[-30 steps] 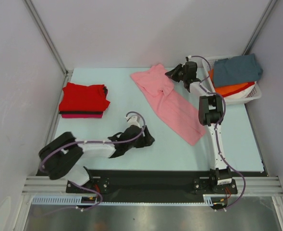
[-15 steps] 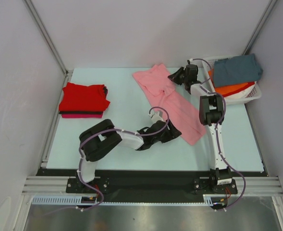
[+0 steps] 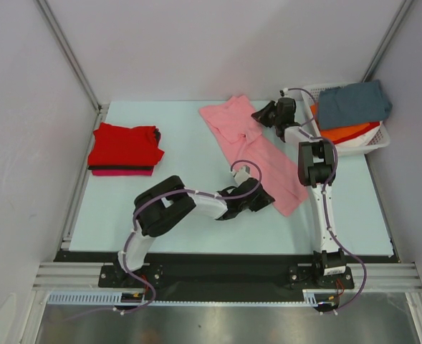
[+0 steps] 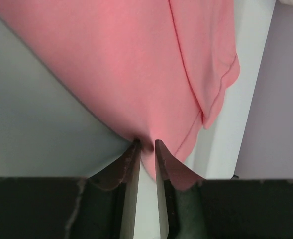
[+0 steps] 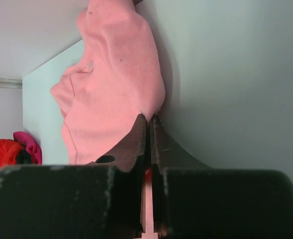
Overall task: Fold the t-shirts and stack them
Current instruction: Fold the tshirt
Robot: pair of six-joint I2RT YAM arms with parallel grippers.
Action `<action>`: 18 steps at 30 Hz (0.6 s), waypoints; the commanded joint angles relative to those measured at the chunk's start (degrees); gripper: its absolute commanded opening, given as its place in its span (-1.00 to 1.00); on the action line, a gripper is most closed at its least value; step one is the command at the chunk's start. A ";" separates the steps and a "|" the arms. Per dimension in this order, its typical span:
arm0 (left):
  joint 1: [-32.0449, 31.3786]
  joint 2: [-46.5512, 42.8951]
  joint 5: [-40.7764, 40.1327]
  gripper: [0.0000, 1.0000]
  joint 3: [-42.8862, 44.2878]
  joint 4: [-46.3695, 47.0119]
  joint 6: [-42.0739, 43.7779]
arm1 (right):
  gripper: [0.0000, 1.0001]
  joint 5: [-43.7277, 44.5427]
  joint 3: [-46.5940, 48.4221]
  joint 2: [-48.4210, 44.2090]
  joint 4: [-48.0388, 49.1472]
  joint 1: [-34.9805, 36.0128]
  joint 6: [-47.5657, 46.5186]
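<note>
The light pink t-shirt (image 3: 257, 154), a soft fine-knit cloth, is lying as a long, slightly rumpled strip on the pale smooth table (image 3: 175, 143). Its long axis is running from far centre to near right. The left gripper (image 3: 266, 200) is closing on its near edge, and the right gripper (image 3: 258, 115) is squeezing a fold at its far end.

Plain pink t-shirt (image 3: 262, 156); red t-shirt (image 3: 125, 143); magenta t-shirt (image 3: 121, 173); slate-blue t-shirt (image 3: 354, 102); orange t-shirt (image 3: 347, 134); white basket (image 3: 380, 142); pale mint table (image 3: 182, 147).

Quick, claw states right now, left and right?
Left claw: slightly open, closing on the light pink soft cloth t-shirt.
Right claw: closed on the same t-shirt's far end.
</note>
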 commanded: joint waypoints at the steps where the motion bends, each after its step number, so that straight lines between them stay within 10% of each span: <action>1: -0.35 3.06 -2.34 -0.52 3.38 -5.08 0.13 | -1.00 1.23 -0.73 -4.67 3.96 -0.72 -0.65; 18: 1.32 -1.05 -5.07 -0.99 3.14 -11.59 7.33 | -1.00 2.72 -4.60 -7.48 5.81 -0.89 -0.91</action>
